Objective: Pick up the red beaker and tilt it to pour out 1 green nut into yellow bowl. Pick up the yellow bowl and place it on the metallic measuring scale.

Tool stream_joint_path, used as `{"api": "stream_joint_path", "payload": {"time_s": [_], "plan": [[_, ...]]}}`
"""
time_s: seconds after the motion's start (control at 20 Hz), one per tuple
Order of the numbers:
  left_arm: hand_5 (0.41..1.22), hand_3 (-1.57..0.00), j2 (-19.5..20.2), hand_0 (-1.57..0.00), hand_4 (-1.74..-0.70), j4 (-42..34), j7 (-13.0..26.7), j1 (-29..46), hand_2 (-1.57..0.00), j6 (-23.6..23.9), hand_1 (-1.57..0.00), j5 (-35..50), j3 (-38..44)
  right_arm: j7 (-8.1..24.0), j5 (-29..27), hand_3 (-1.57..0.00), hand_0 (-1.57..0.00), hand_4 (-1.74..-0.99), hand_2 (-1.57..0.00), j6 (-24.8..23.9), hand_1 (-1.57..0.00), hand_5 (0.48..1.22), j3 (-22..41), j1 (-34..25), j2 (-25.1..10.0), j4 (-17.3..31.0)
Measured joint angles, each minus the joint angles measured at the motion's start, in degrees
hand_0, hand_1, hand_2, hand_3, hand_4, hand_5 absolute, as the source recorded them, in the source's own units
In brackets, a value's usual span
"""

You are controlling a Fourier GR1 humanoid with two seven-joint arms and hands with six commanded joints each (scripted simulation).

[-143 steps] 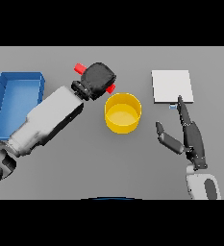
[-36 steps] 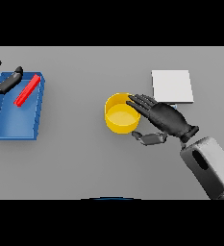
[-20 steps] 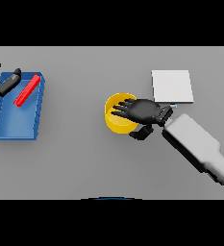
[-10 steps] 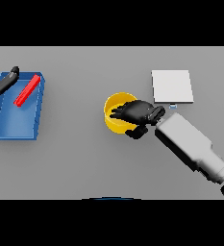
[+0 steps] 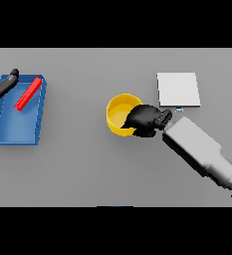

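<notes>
Nearest to us, our right arm reaches in from the lower right, and our right hand [image 5: 146, 120] sits curled over the right-hand rim of the yellow bowl [image 5: 119, 114], fingers wrapped over the wall and reaching inside, so we judge the rim is pinched rather than merely touched. The bowl rests on the grey worktop [image 5: 87, 169], near the middle; whether the green nut lies in it we cannot tell, since the hand hides part of the inside. The step in hand is the lift, and to do it well we should firm the pinch first, then raise the bowl straight up and keep it level so nothing spills out. A one-sided rim grip tends to let a bowl sag away from the hand, so a slow rise is wise. Just beyond and to the right lies the metallic measuring scale [image 5: 177, 89], apart from the bowl; we should carry across and set down squarely on it. At the far left our left hand [image 5: 2, 84] hovers, fingers spread, by the blue tray [image 5: 8, 134] holding the red beaker [image 5: 28, 93].
</notes>
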Motion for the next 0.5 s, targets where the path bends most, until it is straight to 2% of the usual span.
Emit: {"api": "stream_joint_path", "payload": {"time_s": [0.1,0.25,0.3,0.35,0.5], "plan": [[0.696,0.00,-0.57,0.00,-0.72,0.92,0.31,-0.64,0.00,-0.15,0.00,-0.41,-0.35,-0.23,-0.17,-1.23,-1.48,-1.708,-1.29,-1.27,-1.48,1.197,-0.23,0.38,-0.21,-0.11],[0.694,0.00,-0.26,0.00,-0.72,0.60,0.73,-0.80,0.00,-0.32,0.00,-0.44,-0.44,1.42,-0.55,-1.31,-1.53,-1.724,-1.32,-1.47,-1.52,1.209,-0.95,0.68,0.09,-0.84],[0.695,0.00,-0.47,0.00,-0.72,0.61,0.26,-0.40,0.00,-0.28,0.00,-0.53,-0.60,0.18,-1.17,-1.32,-1.53,-1.727,-1.33,-1.06,-1.53,1.211,-1.46,0.71,-0.53,-0.95],[0.696,0.00,-0.17,0.00,-0.72,0.58,0.60,-0.36,0.00,-0.23,0.00,-0.30,-0.30,0.72,-1.53,-1.34,-1.54,-1.730,-1.33,-0.65,-1.54,1.213,-2.11,0.70,-1.15,-1.90],[0.693,0.00,-0.31,0.00,-0.72,0.43,0.10,0.14,0.00,-0.40,0.00,-0.07,-0.32,2.04,-3.14,-1.28,-1.56,-1.735,-1.39,1.59,-1.56,1.217,-4.38,-0.27,-2.33,-3.90]]}}
